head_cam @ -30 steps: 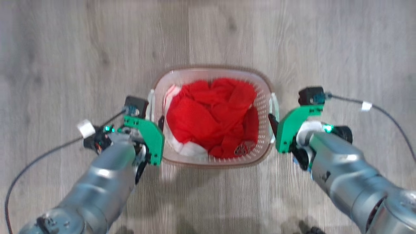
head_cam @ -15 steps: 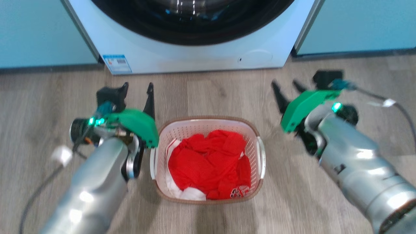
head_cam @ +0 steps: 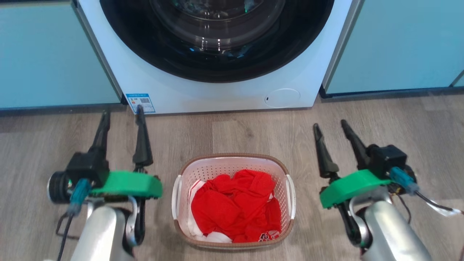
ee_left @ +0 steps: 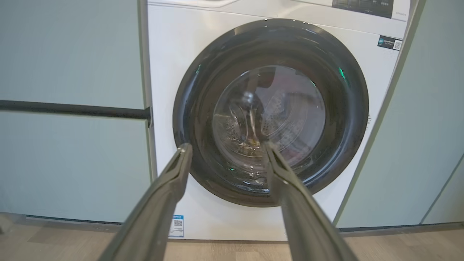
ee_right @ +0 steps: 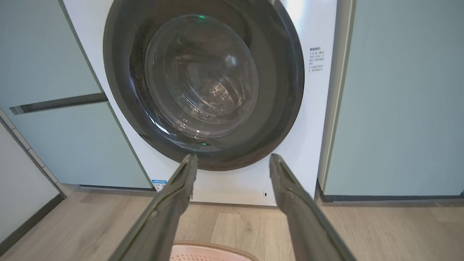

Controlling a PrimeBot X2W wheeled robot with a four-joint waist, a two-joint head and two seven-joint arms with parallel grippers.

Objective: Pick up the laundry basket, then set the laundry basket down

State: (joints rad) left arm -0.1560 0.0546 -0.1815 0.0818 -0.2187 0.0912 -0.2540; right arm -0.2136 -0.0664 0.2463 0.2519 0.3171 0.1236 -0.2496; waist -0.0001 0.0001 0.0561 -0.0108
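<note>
So the laundry basket point(head_cam: 232, 157) sat on the wood floor point(head_cam: 235, 134) at about 6 o'clock in the head view, stuffed with red clothes point(head_cam: 235, 206). The washing machine point(head_cam: 217, 98) was right at its 12 o'clock. The left hand point(head_cam: 122, 111) was at the basket's 10 o'clock and the right hand point(head_cam: 330, 124) at its 2 o'clock. Both had fingers spread wide, gripping nothing, clear of the basket, pointing at the machine.

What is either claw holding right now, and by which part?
Nothing. The left claw and right claw are both open and empty; neither touches the basket, which sits on the floor.
</note>
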